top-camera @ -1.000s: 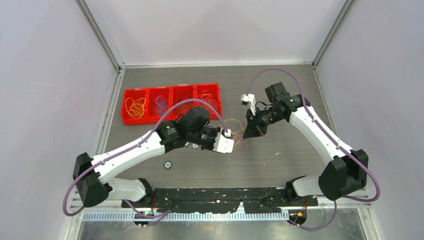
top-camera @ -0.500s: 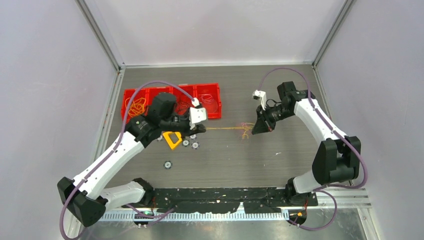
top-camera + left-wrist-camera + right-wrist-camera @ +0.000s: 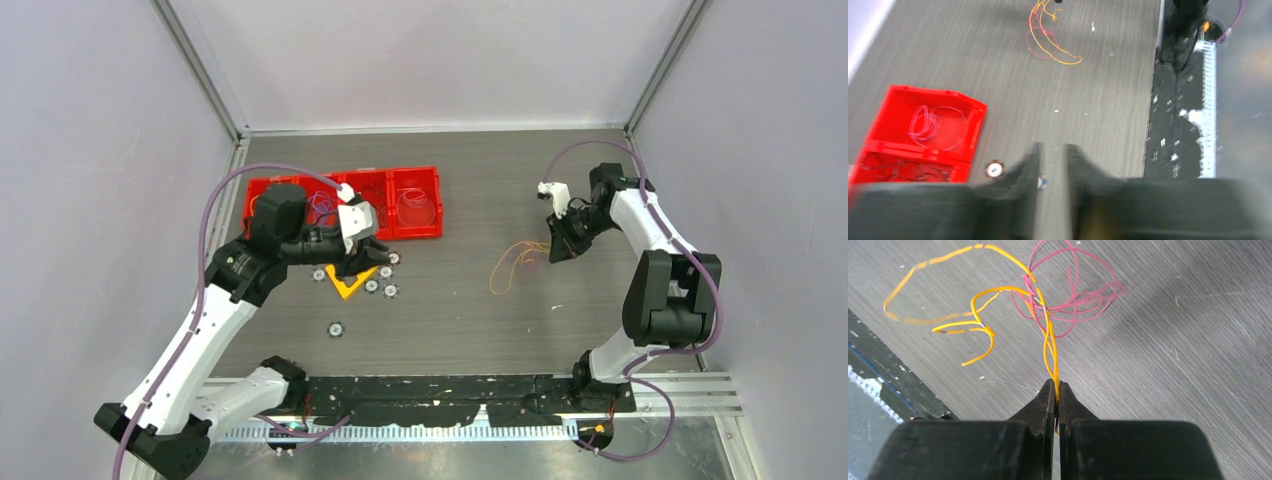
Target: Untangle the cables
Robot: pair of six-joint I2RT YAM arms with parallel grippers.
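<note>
Right gripper (image 3: 1056, 389): arm outstretched; we see it clamped on the cables (image 3: 1050, 345).
Left gripper (image 3: 1052, 148): slightly open, empty.
Red bin (image 3: 977, 131): pink and dark red wires (image 3: 933, 125), left of fingers.

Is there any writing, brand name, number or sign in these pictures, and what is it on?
None can be read.
A tiny pale mark on the left arm may be a logo, but is too small to make out.
The red tray, the cables and the table show no lettering.
</note>
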